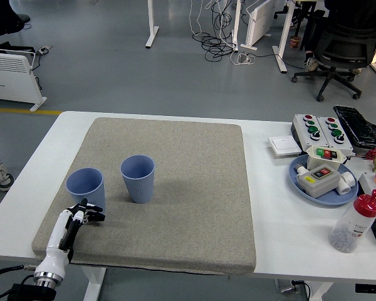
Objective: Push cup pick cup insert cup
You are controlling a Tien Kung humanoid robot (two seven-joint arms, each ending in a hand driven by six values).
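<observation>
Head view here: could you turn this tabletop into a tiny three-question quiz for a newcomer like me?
1. True or false: the left cup and the right cup stand upright and apart on the grey mat.
2. Which robot hand is in view? A) the left hand B) the right hand
3. Fill in: the blue tray holding bottles sits to the ___ of the mat.

Key: 1 true. 2 A; it sits just in front of the left cup, and whether it touches cannot be told. 3 right.
</observation>
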